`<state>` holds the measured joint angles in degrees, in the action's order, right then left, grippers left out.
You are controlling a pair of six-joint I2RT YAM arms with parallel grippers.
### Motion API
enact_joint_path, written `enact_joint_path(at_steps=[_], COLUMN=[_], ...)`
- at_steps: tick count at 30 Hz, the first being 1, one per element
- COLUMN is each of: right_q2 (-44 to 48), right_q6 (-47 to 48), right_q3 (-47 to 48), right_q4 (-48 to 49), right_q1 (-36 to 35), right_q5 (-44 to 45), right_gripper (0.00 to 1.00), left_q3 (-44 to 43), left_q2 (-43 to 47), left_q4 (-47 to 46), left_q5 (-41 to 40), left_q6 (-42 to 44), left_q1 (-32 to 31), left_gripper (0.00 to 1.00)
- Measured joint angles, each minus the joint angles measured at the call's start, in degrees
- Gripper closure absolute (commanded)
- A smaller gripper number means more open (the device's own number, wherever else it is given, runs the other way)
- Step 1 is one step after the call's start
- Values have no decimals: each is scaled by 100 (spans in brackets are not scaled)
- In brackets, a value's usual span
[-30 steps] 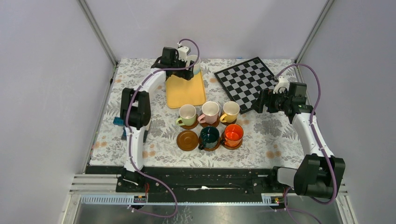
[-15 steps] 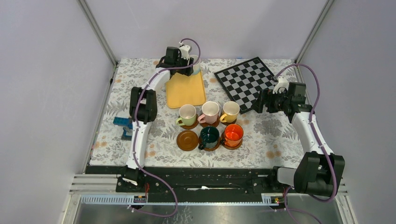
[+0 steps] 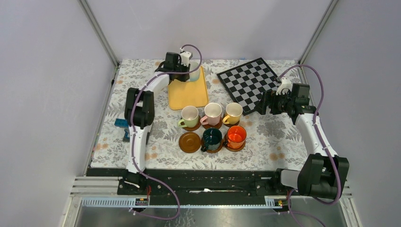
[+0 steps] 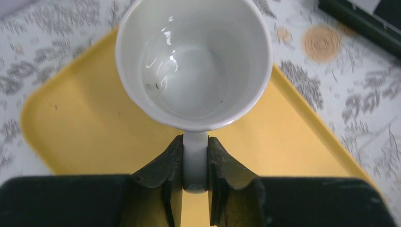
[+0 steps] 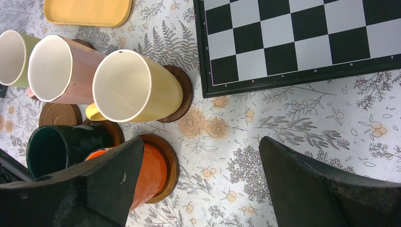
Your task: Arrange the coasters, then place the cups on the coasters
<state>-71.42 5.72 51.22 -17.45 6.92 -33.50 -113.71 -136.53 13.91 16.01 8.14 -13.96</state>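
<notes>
I've left gripper [image 4: 195, 161] clamped on handle of white ceramic mug [image 4: 194, 61], ready to carry to bare round wooden coaster [image 3: 189, 142]; right gripper [image 5: 198, 179] spread, idle.

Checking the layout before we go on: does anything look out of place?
Only the white cup: it is over the yellow tray, handle pinched by the left hand, while the near-left coaster stands bare. Nothing spilled or tipped.
</notes>
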Motion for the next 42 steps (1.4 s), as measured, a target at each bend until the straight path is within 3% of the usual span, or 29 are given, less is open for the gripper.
enact_joint_path(at_steps=[14, 16, 19, 29, 34, 42], right_q2=[2, 2, 2, 2, 2, 2], right_q6=[4, 4, 4, 4, 4, 7], right_q3=[-11, -11, -11, -11, -15, -42], right_q4=[-2, -2, -2, -2, -2, -4], right_q1=[0, 0, 0, 0, 0, 0], right_q5=[-13, -13, -13, -15, -13, -13], right_gripper=[2, 2, 2, 2, 2, 2], left_q3=[2752, 2968, 3141, 2983, 2557, 2385], left_q2=[2092, 2229, 2328, 2177, 1790, 1657], left_q4=[227, 201, 199, 647, 778, 1001], left_q5=[24, 39, 44, -2, -2, 28], left_q6=[551, 616, 734, 953, 973, 977], left_q1=[92, 166, 280, 356, 350, 348], left_gripper=[100, 94, 74, 61, 67, 100])
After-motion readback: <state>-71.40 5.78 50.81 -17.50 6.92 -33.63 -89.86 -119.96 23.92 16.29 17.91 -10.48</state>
